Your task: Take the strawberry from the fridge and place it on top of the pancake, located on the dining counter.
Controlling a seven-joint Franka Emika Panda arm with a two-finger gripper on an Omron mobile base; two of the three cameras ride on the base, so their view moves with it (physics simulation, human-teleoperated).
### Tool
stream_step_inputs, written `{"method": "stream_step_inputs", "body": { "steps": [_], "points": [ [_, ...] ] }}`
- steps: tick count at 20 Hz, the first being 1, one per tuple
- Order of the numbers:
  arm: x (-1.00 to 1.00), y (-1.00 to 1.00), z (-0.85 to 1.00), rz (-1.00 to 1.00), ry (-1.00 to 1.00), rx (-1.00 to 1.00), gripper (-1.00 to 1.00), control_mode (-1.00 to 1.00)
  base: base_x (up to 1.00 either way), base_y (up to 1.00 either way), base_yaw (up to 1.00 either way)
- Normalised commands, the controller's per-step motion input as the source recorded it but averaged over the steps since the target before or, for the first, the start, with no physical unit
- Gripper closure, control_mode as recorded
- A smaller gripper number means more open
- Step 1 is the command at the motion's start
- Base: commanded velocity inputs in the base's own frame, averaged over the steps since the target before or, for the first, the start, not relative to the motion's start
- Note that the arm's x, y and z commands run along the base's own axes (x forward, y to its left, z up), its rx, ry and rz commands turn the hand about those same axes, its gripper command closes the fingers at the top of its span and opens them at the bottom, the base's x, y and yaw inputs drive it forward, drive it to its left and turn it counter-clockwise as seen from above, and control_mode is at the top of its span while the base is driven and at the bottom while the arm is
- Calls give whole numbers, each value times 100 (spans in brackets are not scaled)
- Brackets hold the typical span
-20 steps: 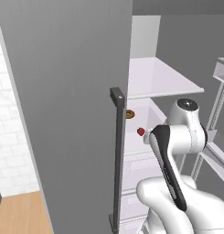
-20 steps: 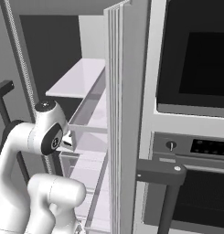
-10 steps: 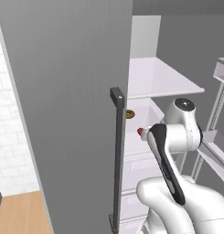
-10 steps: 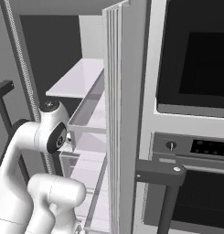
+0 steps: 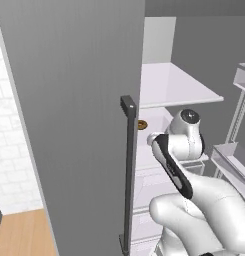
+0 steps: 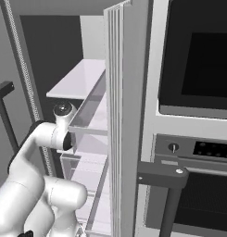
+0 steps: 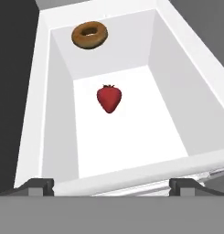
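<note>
Arm reached deeper | strawberry point(image 7: 108, 99) now hidden in left base view | donut point(image 5: 142, 124)

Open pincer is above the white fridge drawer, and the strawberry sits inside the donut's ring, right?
Not quite. In the hand view the strawberry lies on the drawer floor, apart from the donut. The pincer is open above the drawer.

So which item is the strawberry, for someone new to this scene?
Look in the open fridge, into the white drawer. The strawberry lies on its floor, small and bright red, unlike the brown ring donut on the ledge behind.
</note>
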Motion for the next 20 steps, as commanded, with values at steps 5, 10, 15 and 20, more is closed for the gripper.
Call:
{"method": "stream_step_inputs", "body": {
  "steps": [5, 10, 15, 20],
  "points": [
    [58, 0, -41, 5, -1, 0, -100, -100, 0, 0, 0],
    [43, 0, -4, 0, 0, -1, -100, -100, 0, 0, 0],
    [52, 0, -2, -3, 14, 0, -100, -100, 0, 0, 0],
    [33, 0, -16, -1, 11, 0, -100, -100, 0, 0, 0]
  ]
}}
